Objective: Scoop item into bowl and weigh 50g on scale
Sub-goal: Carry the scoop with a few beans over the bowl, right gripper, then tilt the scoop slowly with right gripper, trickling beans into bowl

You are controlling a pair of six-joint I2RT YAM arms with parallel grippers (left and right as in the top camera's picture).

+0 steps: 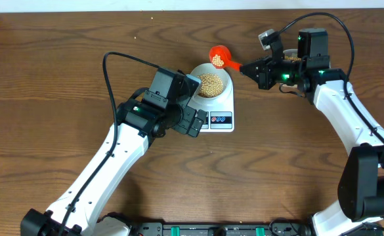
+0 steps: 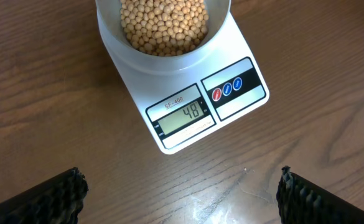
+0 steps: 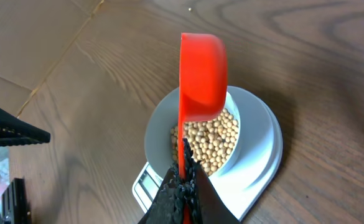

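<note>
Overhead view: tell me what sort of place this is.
Probably a robotics lab bench: the left arm and right arm work at a wooden table, where a scale carrying a bowl of beans looks like a test setup.

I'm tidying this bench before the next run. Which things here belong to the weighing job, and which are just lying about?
In the job:
- the beans
- the bowl
- the scale
- the red scoop, held in the right gripper with its jaws shut

Lying about:
- only a pale speck on the table, perhaps a stray bean
</note>
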